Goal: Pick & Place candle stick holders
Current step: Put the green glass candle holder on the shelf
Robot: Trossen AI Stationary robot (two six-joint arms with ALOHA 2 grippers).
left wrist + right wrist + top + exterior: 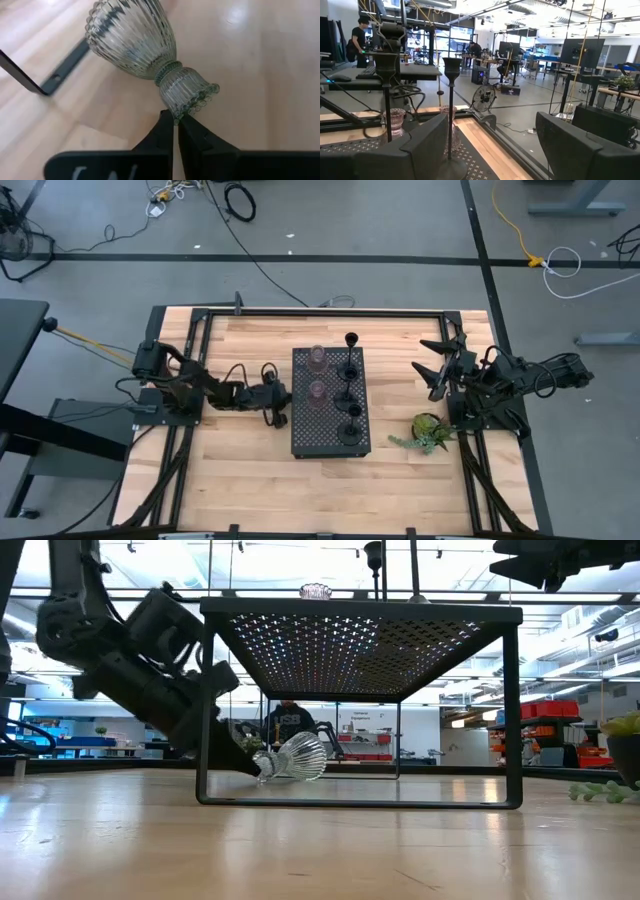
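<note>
Jaws of left gripper (175,121) pinch the toppled glass cup's (150,50) foot, seemingly; right gripper (492,145) open.

The black perforated tray (331,402) is taking up the table's middle, with tall black holders (350,370) and pink glass cups (317,360) crowding its top. Bare wood (300,490) is lying open along the near edge, while a plant sprig (428,432) is sitting off the tray's right side
</note>
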